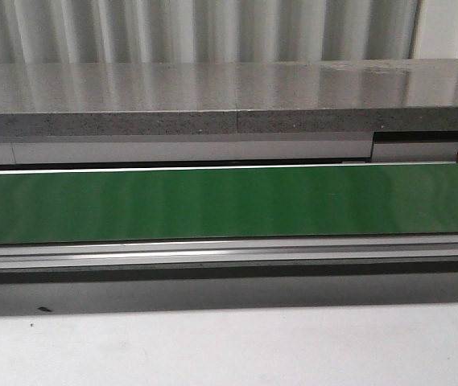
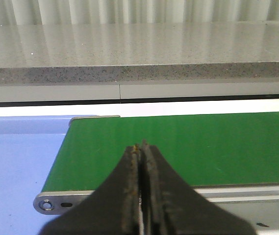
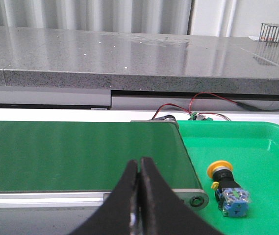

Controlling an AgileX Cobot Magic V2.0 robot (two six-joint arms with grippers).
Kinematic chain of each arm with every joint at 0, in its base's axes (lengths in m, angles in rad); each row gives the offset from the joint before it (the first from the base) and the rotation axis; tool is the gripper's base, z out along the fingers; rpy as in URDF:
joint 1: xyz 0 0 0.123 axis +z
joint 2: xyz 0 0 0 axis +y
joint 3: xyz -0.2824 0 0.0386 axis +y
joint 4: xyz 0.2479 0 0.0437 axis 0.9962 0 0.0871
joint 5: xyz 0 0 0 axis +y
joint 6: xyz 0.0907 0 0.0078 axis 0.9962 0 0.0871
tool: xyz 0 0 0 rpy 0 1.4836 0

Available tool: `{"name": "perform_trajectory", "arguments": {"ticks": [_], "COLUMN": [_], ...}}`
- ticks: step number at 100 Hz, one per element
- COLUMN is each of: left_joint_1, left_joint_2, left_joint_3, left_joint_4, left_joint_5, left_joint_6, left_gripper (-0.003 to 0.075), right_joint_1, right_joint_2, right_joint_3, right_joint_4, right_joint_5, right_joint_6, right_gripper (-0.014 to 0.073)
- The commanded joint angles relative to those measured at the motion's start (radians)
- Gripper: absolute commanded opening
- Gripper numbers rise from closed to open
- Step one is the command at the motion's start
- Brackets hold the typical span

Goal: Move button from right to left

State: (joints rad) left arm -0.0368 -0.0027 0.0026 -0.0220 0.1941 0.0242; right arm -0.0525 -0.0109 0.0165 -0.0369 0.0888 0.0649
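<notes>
Left gripper [image 2: 142, 145]: nearest the left wrist camera; fingers pressed together, clenched on nothing, tips over the near edge of the belt.
Right gripper [image 3: 139, 160]: nearest the right wrist camera; fingers pressed together, clenched on nothing, tips over the near edge of the belt, close to its right end.
Belt [image 1: 229, 203]: green conveyor strip running left to right, with a metal rail along its near edge; bare in the front view.
Button [image 3: 227, 188]: lying on its side in the green tray, just beyond the right end of the belt; yellow cap toward the belt's far side, blue block toward the camera; apart from both grippers.
Green tray [image 3: 257, 142]: at the right end of the belt.
Blue tray [image 2: 12, 161]: at the left end of the belt.
Stone counter [image 1: 212, 96]: grey slab behind the belt.
Wires [image 3: 198, 105]: red and black, behind the belt's right end.
</notes>
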Motion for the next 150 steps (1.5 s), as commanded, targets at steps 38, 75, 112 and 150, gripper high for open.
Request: {"name": "perform_trajectory", "arguments": {"ticks": [38, 75, 112, 150], "left_joint_1": [0.002, 0.002, 0.002, 0.002], "left_joint_2": [-0.029, -0.029, -0.029, -0.029], "left_joint_3": [0.04, 0.04, 0.04, 0.04], "left_joint_4": [-0.007, -0.007, -0.007, -0.007], "left_joint_5": [-0.084, -0.084, -0.084, -0.084], "left_joint_6": [-0.003, -0.003, -0.003, -0.003], "left_gripper": [-0.002, -0.002, -0.0021, -0.002], "right_joint_1": [-0.003, -0.002, -0.002, -0.003], "right_joint_2": [0.219, 0.522, 0.816, 1.057], "right_joint_3": [-0.334, -0.557, -0.739, -0.845], "right_joint_4": [-0.01, -0.004, -0.004, 0.004], "right_joint_5": [0.248, 0.481, 0.675, 0.715], "right_joint_6": [-0.004, -0.005, -0.005, -0.004], "right_gripper": [-0.0067, -0.0067, -0.0018, 0.0558]}}
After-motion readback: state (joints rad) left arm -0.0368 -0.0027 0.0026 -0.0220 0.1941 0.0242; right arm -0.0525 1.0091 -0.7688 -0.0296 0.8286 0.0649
